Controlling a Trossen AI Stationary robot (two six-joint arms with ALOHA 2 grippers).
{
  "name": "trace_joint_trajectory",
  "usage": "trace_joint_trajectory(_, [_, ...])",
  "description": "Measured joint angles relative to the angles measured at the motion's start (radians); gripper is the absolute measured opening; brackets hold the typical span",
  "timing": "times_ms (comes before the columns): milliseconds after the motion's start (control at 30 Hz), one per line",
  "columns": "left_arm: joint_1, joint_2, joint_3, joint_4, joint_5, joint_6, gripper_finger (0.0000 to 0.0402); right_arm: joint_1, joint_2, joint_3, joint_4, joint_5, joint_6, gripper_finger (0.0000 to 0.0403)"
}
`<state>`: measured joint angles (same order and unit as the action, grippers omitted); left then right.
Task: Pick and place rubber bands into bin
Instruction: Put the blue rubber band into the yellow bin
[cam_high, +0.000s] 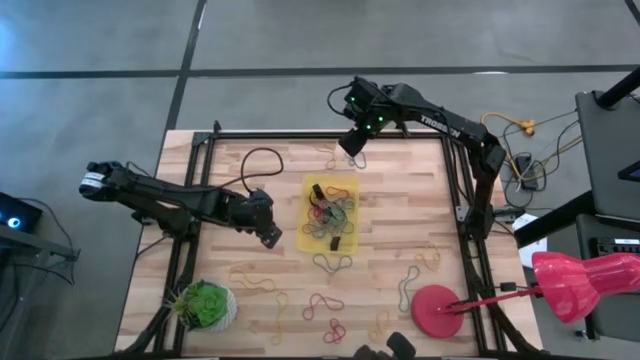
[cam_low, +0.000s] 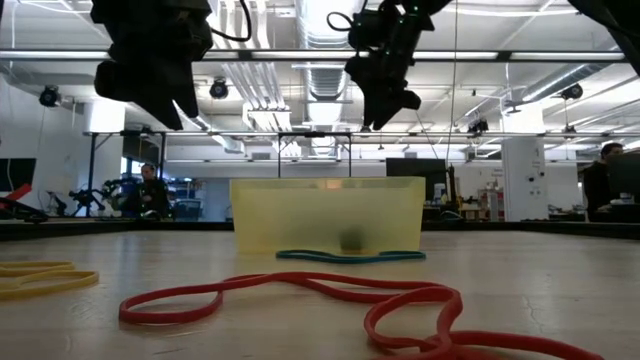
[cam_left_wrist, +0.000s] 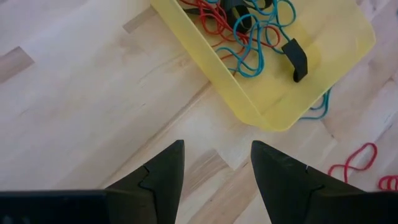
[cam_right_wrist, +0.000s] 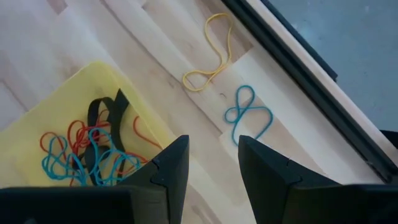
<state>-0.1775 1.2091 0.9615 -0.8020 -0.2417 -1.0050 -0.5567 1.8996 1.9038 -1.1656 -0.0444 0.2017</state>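
With some rubber bands (cam_high: 330, 212) already in the bin (cam_high: 310, 243), both hands, the left hand (cam_high: 268, 235) and right hand (cam_high: 352, 147), are held spread and empty, so a loose band on the table (cam_high: 400, 215) must be approached next.

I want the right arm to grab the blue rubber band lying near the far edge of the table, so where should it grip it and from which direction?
Come straight down from above: the blue rubber band lies flat on the wood in a figure-eight, so no side approach gets under it. Pinch the narrow waist where its strands cross, with the open right gripper fingers straddling that crossing. It lies clear of the yellow band and the bin.
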Motion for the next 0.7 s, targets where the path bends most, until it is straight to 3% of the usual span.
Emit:
trace_joint_trajectory(300, [0.032,0.000,0.003,0.016,0.000,0.020,0.0170,-0.061,0.018,0.000,0.101,-0.021,0.028,0.0128])
trace_joint_trajectory(700, [0.051,-0.001,0.007,0.041,0.001,0.017,0.0170,-0.112,0.204,0.009,0.110,-0.035,0.026,0.0128])
